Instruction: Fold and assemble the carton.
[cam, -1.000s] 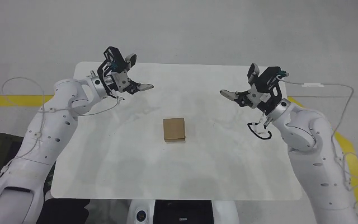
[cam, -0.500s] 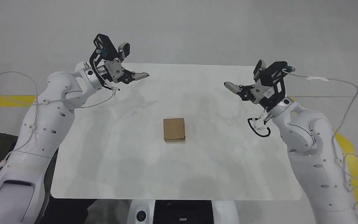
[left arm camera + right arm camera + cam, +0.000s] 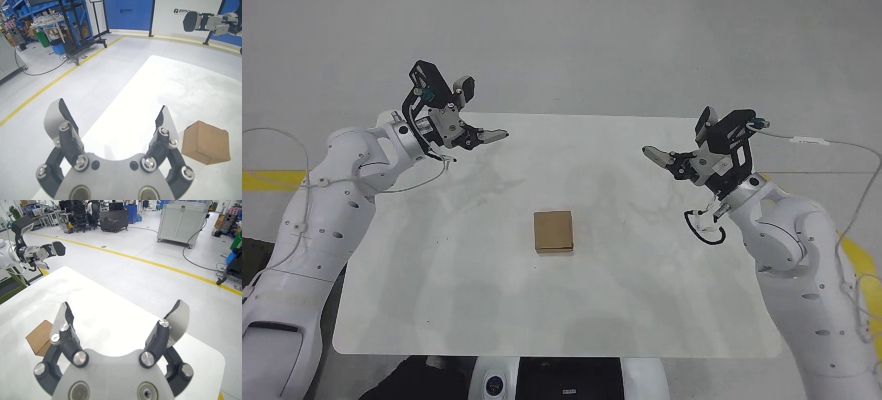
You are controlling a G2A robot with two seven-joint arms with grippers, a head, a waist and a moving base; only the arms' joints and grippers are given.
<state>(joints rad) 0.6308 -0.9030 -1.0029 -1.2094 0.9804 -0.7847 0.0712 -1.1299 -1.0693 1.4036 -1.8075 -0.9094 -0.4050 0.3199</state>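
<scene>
One brown carton (image 3: 553, 231) stands folded into a box shape near the middle of the white worktop (image 3: 642, 300), resting flat with nothing touching it. A flap seam shows on one side face in the left wrist view.

Both pincers are well apart from the carton, one to each side and farther from the robot than it is. The left pincer (image 3: 497, 134) hangs above the worktop's far left corner, its tips pointing inward toward the other pincer. Its two ribbed fingers (image 3: 65, 113) stand wide apart with nothing between them.

The right pincer (image 3: 652, 155) hovers over the far right part of the worktop, tips pointing back toward the left one. It too is spread wide and empty. In the right wrist view the carton is partly hidden behind one of its fingers.

Each arm is bent at the elbow, with the forearm raised and angled in over a side edge of the worktop. The two pincers face each other across the space beyond the carton.
</scene>
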